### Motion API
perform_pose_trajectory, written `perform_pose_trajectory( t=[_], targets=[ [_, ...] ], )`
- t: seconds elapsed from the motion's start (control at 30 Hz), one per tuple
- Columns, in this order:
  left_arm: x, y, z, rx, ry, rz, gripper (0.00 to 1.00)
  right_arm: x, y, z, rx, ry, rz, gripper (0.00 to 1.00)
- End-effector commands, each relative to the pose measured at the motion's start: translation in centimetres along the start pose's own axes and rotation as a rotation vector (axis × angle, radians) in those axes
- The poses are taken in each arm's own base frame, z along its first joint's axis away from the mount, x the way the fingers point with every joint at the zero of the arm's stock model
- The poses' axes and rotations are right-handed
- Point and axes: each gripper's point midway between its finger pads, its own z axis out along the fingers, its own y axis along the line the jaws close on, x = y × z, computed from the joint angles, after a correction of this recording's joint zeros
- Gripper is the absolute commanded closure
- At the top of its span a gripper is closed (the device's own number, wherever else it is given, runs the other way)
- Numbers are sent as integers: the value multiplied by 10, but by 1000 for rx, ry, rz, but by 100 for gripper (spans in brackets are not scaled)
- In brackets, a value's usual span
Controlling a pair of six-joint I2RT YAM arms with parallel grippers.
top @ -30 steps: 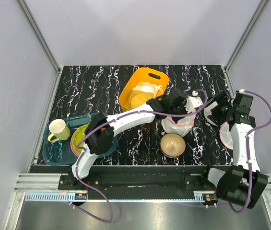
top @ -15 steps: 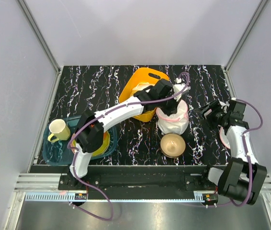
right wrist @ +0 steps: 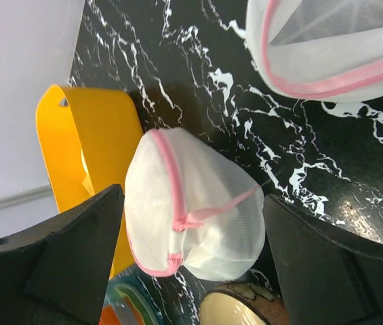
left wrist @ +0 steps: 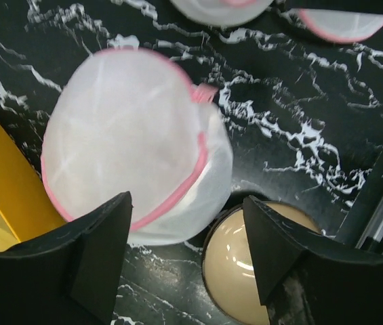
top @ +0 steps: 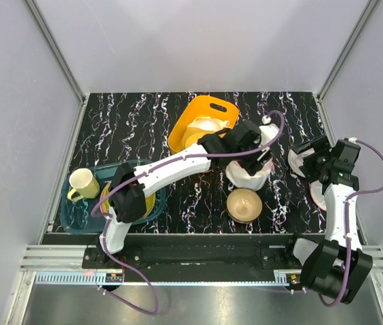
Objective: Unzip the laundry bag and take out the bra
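Observation:
The laundry bag is a white mesh drum with pink zip trim, lying tilted on the black marble table just behind the tan bowl. My left gripper hovers above it, open. In the left wrist view the laundry bag lies beyond the left gripper, with nothing between the fingers. My right gripper stands open to the right of the bag. The right wrist view frames the laundry bag beyond the right gripper, apart from it. The bra is hidden; only white mesh shows.
A yellow basket stands behind the bag. Flat pink-rimmed white discs lie at the right edge, one disc close under my right wrist. A teal tray with a mug and plates sits at the left.
My left gripper has gone from shut to open and let go of the bag, which has dropped back beside the bowl. The right arm has shifted slightly.

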Motion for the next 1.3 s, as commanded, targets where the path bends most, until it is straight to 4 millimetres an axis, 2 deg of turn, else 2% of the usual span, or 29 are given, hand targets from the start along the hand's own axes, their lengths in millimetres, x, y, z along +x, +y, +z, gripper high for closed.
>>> perform_pose_trajectory(
  t=[0.0, 0.03, 0.1, 0.13, 0.2, 0.37, 0.5, 0.63, 0.73, 0.8, 0.83, 0.87, 0.9, 0.93, 0.97, 1.0, 1.03, 1.07, 1.1, 1.13, 1.2, 1.27],
  targets=[
    [-45, -5, -12, -118, -79, 53, 29, -18, -10, -5, 35, -88, 96, 8],
    [-39, -6, 0, -121, -57, 56, 28, -17, -13, -6, 36, -86, 108, 8],
    [-38, -10, 5, -121, -34, 120, 21, -14, -22, -5, 31, -70, 151, 9],
    [-49, -12, 2, -122, -50, 137, 16, -12, -24, -4, 30, -60, 164, 10],
    [-37, -8, 11, -147, 1, 177, 14, -8, -28, -2, 20, -29, 190, 10],
    [-21, 3, 29, -210, 47, 211, 16, -11, -27, -1, 2, -30, 199, 10],
    [-6, 0, 46, -227, 80, 230, 16, -13, -23, -3, -14, -32, 200, 10],
    [-1, 6, 53, -257, 79, 250, 19, -4, -26, 0, -33, -3, 229, 10],
    [1, 15, 60, -286, 69, 262, 27, -2, -29, 0, -29, 1, 228, 10],
    [-1, 19, 62, -286, 59, 254, 44, -1, -29, 1, -31, 4, 228, 10],
    [-3, 19, 59, -286, 55, 252, 54, -1, -26, 0, -43, 9, 225, 10],
    [-6, 18, 57, -274, 45, 251, 76, -1, -26, 1, -47, 17, 226, 11],
    [0, 20, 55, -261, 56, 248, 91, 0, -25, 2, -54, 24, 222, 11],
    [0, 19, 52, -243, 50, 241, 99, 0, -20, 1, -82, 38, 205, 11],
    [-27, 14, 32, -211, -44, 229, 100, 1, -18, 3, -95, 55, 197, 12],
    [-28, 17, 26, -198, -66, 225, 100, 2, -15, 4, -113, 72, 185, 14],
    [-8, 18, 28, -181, -44, 227, 100, 5, -6, 3, -168, 106, 157, 14],
    [-36, 13, 5, -151, -155, 226, 100, 9, -5, 5, -189, 140, 149, 15],
    [-37, 15, 0, -143, -175, 229, 100, 12, -3, 5, -207, 162, 133, 18],
    [-30, 15, -4, -131, -175, 233, 100, 15, 1, 4, -232, 179, 102, 19],
    [-42, 14, -23, -88, -221, 256, 100, 20, 9, -2, -258, 172, 44, 21],
    [-41, 14, -32, -16, -221, 262, 100, 23, 18, -12, -276, 143, -31, 23]
  ],
)
